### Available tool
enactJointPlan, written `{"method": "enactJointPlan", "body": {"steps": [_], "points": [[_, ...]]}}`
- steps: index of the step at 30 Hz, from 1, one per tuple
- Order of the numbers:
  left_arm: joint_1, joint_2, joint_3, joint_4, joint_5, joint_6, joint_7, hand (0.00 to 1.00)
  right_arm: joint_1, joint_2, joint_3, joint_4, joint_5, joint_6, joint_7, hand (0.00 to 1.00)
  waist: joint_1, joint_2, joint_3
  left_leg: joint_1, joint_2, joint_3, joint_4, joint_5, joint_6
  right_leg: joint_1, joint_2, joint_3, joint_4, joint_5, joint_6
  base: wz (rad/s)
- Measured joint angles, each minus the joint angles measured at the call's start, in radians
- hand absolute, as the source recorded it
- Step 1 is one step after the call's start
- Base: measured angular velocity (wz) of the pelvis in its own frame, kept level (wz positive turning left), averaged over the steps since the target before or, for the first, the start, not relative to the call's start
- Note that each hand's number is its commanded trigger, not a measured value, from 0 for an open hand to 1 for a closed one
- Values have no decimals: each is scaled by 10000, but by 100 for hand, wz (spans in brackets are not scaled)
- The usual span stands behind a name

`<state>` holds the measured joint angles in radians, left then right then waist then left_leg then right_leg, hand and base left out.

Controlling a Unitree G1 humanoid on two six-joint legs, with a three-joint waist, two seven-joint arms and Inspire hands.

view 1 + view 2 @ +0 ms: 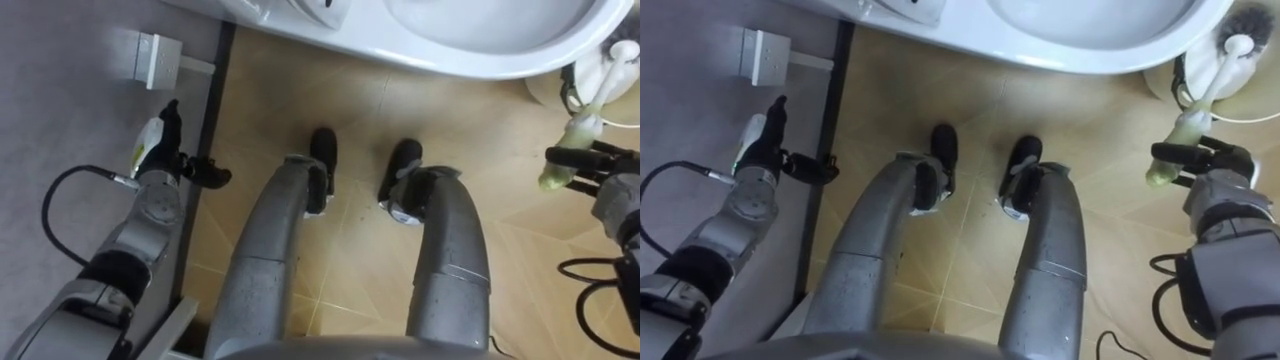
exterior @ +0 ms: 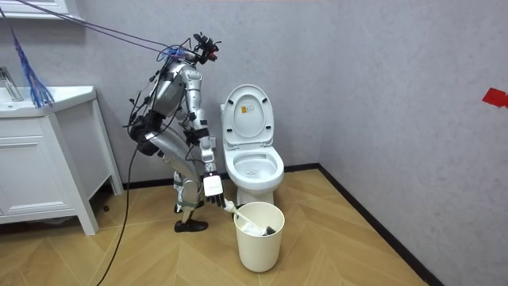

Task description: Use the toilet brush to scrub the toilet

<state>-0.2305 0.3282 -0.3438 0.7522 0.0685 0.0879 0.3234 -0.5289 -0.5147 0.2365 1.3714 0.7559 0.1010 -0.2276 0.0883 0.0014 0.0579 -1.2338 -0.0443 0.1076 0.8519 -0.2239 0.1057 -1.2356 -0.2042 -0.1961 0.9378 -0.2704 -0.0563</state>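
Left eye view: looks down on tan floor tiles (image 1: 350, 110), with the white toilet bowl (image 1: 480, 45) at 12 to 1 o'clock. Holds the left hand (image 1: 160, 170) at 9 o'clock beside the grey wall (image 1: 80, 120), fingers straight and released, clutching nothing. Grips the pale handle of the toilet brush (image 1: 582, 128) at 3 o'clock in the right hand (image 1: 605, 170), fingers clenched round it.

Right eye view: shows the brush's dark bristle head at 2 o'clock, inside a white bin (image 1: 1160, 85) just beside the bowl.

Room view: stands bent forward at 9 o'clock of the toilet bowl and its raised lid (image 2: 248, 111), with the brush sloping down from the right hand into the bin at 6 o'clock of the bowl.
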Motion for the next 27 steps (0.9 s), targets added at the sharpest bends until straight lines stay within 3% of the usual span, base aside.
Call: {"method": "enactJointPlan", "body": {"steps": [10, 14, 18, 27], "points": [[583, -64, -22, -402, -373, -62, 449, 0, 447, 345, -49, -111, 2909, -1, 2, 100, -19, -22, -20, 1191, 113, -2, -352, -3, -3, 1251, 189, -21, -525, 42, 87, -3], [1036, -165, -100, -425, -346, -65, 595, 0, 892, 547, -543, -119, 4141, -4, 133, 100, -49, -19, -87, 2143, 243, -14, -751, -3, -10, 2291, 401, -87, -1162, 201, 142, -11], [1420, -216, -83, -389, -343, -118, 568, 0, 1470, 955, -1065, -217, 4781, -20, 234, 100, -100, -227, -244, 3286, 322, -8, -1401, 35, -46, 3493, 575, -173, -1994, 402, 190, -11], [2053, -336, 260, -261, -78, -540, 162, 0, 2510, 1461, -1892, -786, 5813, -181, 347, 100, -345, -437, -283, 5779, 325, -10, -2819, 129, -2, 6085, 924, -99, -3804, 798, 514, -5]]}}
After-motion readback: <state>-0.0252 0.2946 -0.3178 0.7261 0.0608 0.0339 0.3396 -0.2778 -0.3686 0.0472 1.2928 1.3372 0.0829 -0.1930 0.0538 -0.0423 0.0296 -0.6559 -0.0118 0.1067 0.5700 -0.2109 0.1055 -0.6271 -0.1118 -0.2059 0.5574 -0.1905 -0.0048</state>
